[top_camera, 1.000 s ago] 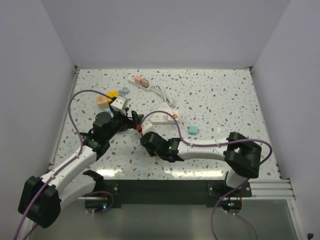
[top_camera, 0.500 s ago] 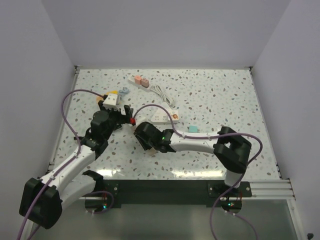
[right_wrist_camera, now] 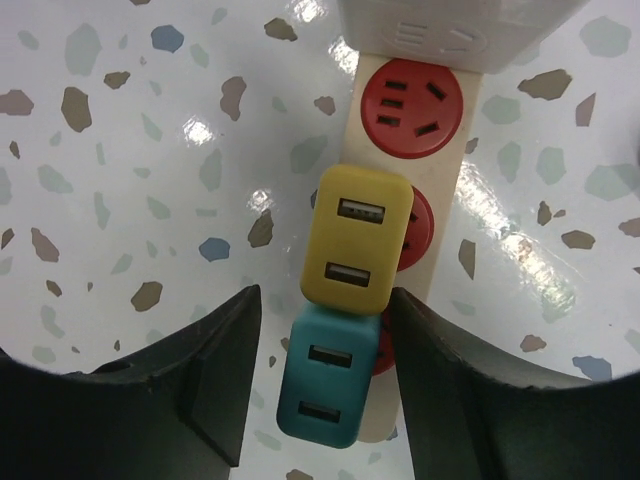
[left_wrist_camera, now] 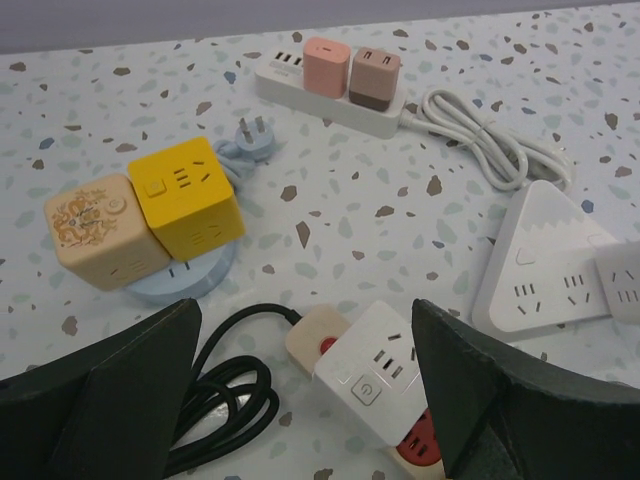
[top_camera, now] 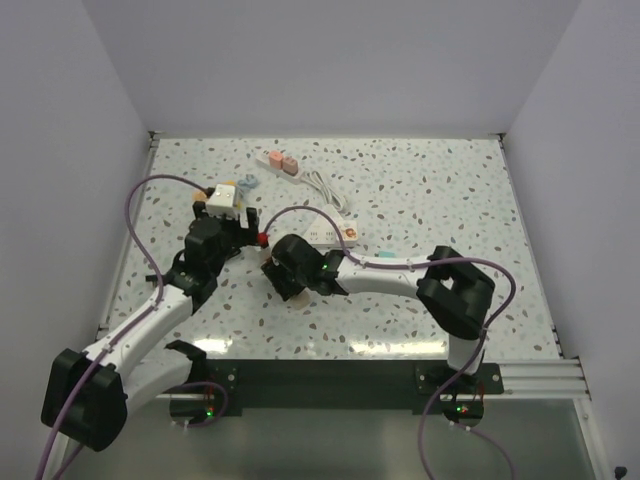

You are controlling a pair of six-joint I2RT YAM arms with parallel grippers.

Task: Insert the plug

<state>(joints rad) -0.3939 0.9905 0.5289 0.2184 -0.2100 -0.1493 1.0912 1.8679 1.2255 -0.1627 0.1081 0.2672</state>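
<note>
A beige power strip [right_wrist_camera: 445, 170] with red sockets lies on the speckled table. Seated in it side by side are a yellow USB plug [right_wrist_camera: 357, 240] and a teal USB plug [right_wrist_camera: 325, 390]. My right gripper [right_wrist_camera: 325, 300] straddles the teal plug from above, its jaws a little apart with a thin gap on each side, so it is open. A white smart plug [left_wrist_camera: 385, 375] sits in the strip's end [left_wrist_camera: 310, 335] by the black cord. High above the table my left gripper [left_wrist_camera: 305, 310] stands wide open, its left finger well off the plug.
Beyond the strip stand a yellow cube [left_wrist_camera: 185, 195] and a beige cube [left_wrist_camera: 100, 230] on a pale blue base. A white strip with pink and brown adapters [left_wrist_camera: 330, 90] lies at the back, and a triangular white socket block [left_wrist_camera: 545, 255] at the right. A coiled black cord [left_wrist_camera: 225, 400] lies near the white smart plug.
My right arm has swung left over the beige strip and its jaws have opened a little further. The left gripper shifted a little back and left, staying open.
</note>
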